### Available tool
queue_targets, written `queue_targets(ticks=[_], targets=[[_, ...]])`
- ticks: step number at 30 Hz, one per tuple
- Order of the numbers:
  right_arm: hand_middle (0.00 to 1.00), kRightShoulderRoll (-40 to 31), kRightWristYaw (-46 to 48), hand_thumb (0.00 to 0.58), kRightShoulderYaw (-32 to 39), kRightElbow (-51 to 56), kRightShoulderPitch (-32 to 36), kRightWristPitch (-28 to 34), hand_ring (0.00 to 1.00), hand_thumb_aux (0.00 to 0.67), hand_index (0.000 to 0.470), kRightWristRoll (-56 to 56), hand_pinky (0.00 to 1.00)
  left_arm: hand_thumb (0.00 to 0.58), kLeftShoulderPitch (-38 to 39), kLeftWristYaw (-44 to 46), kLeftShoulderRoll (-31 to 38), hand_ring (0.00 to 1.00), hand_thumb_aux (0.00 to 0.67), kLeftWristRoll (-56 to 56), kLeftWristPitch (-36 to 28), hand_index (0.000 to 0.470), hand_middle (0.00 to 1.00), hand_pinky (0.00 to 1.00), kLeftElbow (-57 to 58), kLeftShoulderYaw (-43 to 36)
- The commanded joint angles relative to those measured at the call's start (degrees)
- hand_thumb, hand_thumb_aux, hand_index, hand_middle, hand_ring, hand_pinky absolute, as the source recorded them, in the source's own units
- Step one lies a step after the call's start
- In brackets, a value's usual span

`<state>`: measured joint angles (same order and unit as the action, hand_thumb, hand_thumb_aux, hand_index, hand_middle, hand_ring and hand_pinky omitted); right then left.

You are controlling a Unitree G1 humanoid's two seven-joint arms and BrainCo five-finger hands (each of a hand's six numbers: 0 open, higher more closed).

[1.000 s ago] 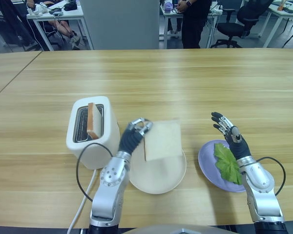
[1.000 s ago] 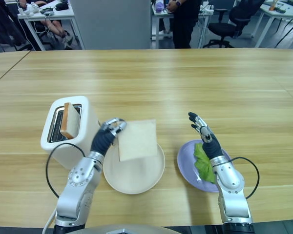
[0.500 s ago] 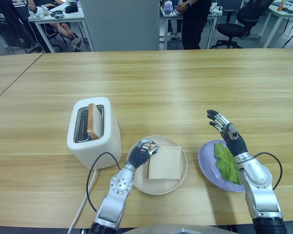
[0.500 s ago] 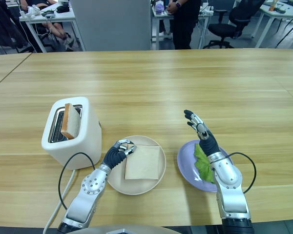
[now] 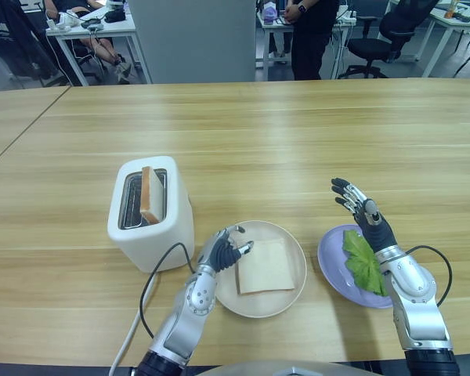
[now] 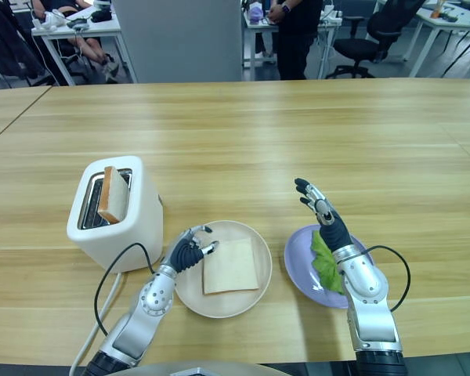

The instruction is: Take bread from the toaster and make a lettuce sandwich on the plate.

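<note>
Released and drawn back: left hand [image 5: 229,250], loosely spread at the cream plate's [image 5: 298,258] left rim — bread slice [image 5: 265,266] flat on that plate. Right hand [image 5: 363,215] spread above lettuce [image 5: 363,263] on the purple plate [image 5: 332,270]; second slice [image 5: 150,194] upright in the toaster [image 5: 153,229].

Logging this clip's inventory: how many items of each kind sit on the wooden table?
Boxy white toaster: 1
Pale square bread slices: 2, slotted slice, plated slice
Round plates: 2, cream plate, purple plate
Green lettuce leaf: 1
Total: 6

Bread slice [image 6: 231,265] flat on beige plate [image 6: 219,307], left robot hand [image 6: 186,252] at its rim, lettuce [image 6: 323,265] on purple plate [image 6: 298,255]
</note>
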<state>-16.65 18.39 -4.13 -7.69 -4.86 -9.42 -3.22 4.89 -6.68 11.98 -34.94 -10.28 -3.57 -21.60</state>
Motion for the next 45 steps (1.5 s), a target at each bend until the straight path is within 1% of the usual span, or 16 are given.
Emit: queue_targets(ticks=[1, 7, 9, 11, 13, 15, 17, 19, 21, 22, 23, 27, 30, 33, 38, 45], targets=[[0.0, -0.14, 0.34, 0.0, -0.02, 1.19, 0.13, 0.41, 0.0, 0.0, 0.0, -0.56, 0.0, 0.0, -0.8, -2.69, 1.77, 1.0, 0.0, -10.34, -4.02, 0.0, 1.0, 1.0, 0.69, -2.87], [0.0, -0.15, 0.46, 0.0, -0.09, 1.54, 0.3, 0.44, 0.0, 0.0, 0.0, -0.56, 0.0, 0.0, -1.32, -5.0, 3.88, 0.87, 0.0, -24.95, -9.79, 0.0, 0.87, 0.87, -2.34, -5.49], [0.0, -0.35, 0.52, 0.0, -0.01, 1.65, 0.41, 0.32, 0.0, 0.0, 0.0, -0.26, 0.0, 0.0, -0.79, -5.72, 3.65, 0.87, 0.0, -27.16, -10.73, 0.0, 0.87, 0.87, -4.56, -5.16], [0.0, -1.78, 0.23, 0.0, -0.1, 2.33, 1.23, -0.69, 0.0, 0.0, 0.0, 1.91, 0.0, 0.0, 0.66, -8.55, 1.38, 0.8, 0.0, -24.63, -9.84, 0.0, 0.8, 0.8, -9.24, -2.57], [0.0, -5.59, 0.8, 0.0, -0.23, 4.28, 3.17, -1.33, 0.0, 0.0, 0.0, 5.32, 0.0, 0.0, 2.71, -11.94, -2.6, 0.7, 0.0, -16.93, -5.7, 0.0, 0.7, 0.7, -14.87, 0.91], [0.0, -11.41, -0.42, 0.0, -0.36, 8.66, 6.19, -5.43, 0.0, 0.0, 0.0, 11.56, 0.0, 0.0, 5.34, -12.52, -7.64, 0.58, 0.0, -5.24, 0.73, 0.0, 0.58, 0.58, -18.83, 3.41], [0.0, -17.14, -1.84, 0.0, -0.52, 14.87, 9.32, -10.52, 0.0, 0.0, 0.0, 15.92, 0.0, 0.0, 7.34, -11.8, -10.37, 0.53, 0.0, 3.23, 6.75, 0.0, 0.53, 0.53, -20.53, 4.49], [0.0, -23.94, -6.6, 0.0, 1.76, 23.16, 12.43, -18.99, 0.0, 0.0, 0.0, 24.25, 0.0, 0.0, 9.11, -11.24, -11.98, 0.43, 0.0, 8.78, 10.7, 0.0, 0.43, 0.43, -21.08, 6.06], [0.0, -29.63, -13.36, 0.0, 4.93, 31.91, 15.83, -27.18, 0.0, 0.0, 0.0, 32.67, 0.0, 0.0, 10.67, -11.88, -12.31, 0.35, 0.0, 10.21, 12.85, 0.0, 0.35, 0.35, -21.33, 7.49], [0.0, -31.56, -16.57, 0.0, 6.62, 36.2, 17.57, -29.92, 0.0, 0.0, 0.0, 35.92, 0.0, 0.0, 11.24, -12.18, -12.09, 0.28, 0.0, 9.83, 13.4, 0.0, 0.28, 0.28, -21.22, 7.94], [0.0, -33.52, -21.28, 0.0, 9.06, 40.82, 19.79, -32.59, 0.0, 0.0, 0.0, 40.38, 0.0, 0.0, 12.04, -12.65, -12.11, 0.25, 0.0, 9.33, 13.72, 0.0, 0.25, 0.25, -21.2, 8.39], [0.0, -39.12, -40.08, 0.0, 19.61, 54.05, 26.88, -36.56, 0.0, 0.0, 0.0, 57.29, 0.0, 0.0, 14.49, -13.35, -13.06, 0.25, 0.0, 9.28, 14.74, 0.0, 0.25, 0.25, -21.69, 9.6], [0.0, -41.39, -54.64, 0.0, 29.0, 60.22, 31.47, -35.27, 0.0, 0.0, 0.0, 69.12, 0.0, 0.0, 15.64, -14.03, -13.37, 0.24, 0.0, 7.76, 15.15, 0.0, 0.24, 0.24, -21.43, 10.0], [0.0, -42.31, -65.42, 0.0, 36.0, 64.09, 35.05, -34.46, 0.0, 0.0, 0.0, 76.19, 0.0, 0.0, 16.12, -14.63, -13.67, 0.23, 0.0, 6.73, 15.39, 0.0, 0.23, 0.23, -20.86, 10.13], [0.0, -42.24, -77.06, 0.0, 44.06, 68.63, 37.9, -33.49, 0.0, 0.0, 0.0, 81.94, 0.0, 0.0, 16.42, -14.75, -13.8, 0.22, 0.0, 6.08, 15.12, 0.0, 0.22, 0.22, -19.05, 10.36], [0.0, -42.41, -85.55, 0.0, 50.62, 70.97, 38.18, -32.37, 0.0, 0.0, 0.0, 84.22, 0.0, 0.0, 16.37, -14.89, -13.97, 0.22, 0.0, 6.72, 15.86, 0.0, 0.22, 0.22, -16.86, 11.25]])
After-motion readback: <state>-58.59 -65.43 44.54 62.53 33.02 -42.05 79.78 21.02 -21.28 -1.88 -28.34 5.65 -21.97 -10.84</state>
